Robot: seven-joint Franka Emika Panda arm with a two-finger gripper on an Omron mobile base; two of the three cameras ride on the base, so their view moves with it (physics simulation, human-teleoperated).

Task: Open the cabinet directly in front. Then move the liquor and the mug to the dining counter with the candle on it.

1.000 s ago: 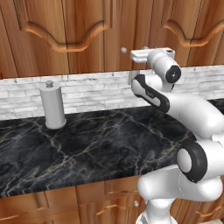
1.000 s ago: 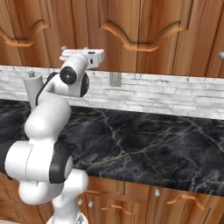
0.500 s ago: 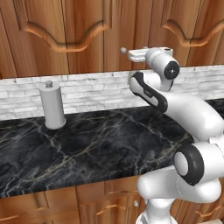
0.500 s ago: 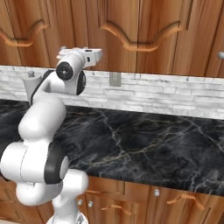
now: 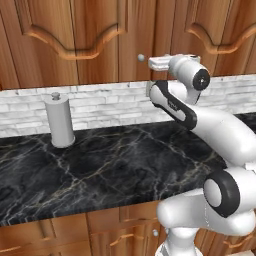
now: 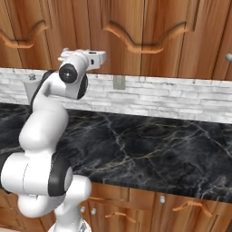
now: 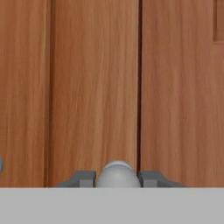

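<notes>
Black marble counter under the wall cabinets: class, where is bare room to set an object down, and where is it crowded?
The black marble counter is bare between the grey paper-towel cylinder and the white robot arm, and, in the right base view, along the white brick backsplash to the right. It is crowded at the round silver knob of the reddish-brown cabinet, between the jaws.

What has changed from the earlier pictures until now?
The gripper has moved forward to the cabinet, and its jaws have closed in around the round silver knob. The cabinet doors are still shut. The paper-towel cylinder and the counter are as before.
</notes>
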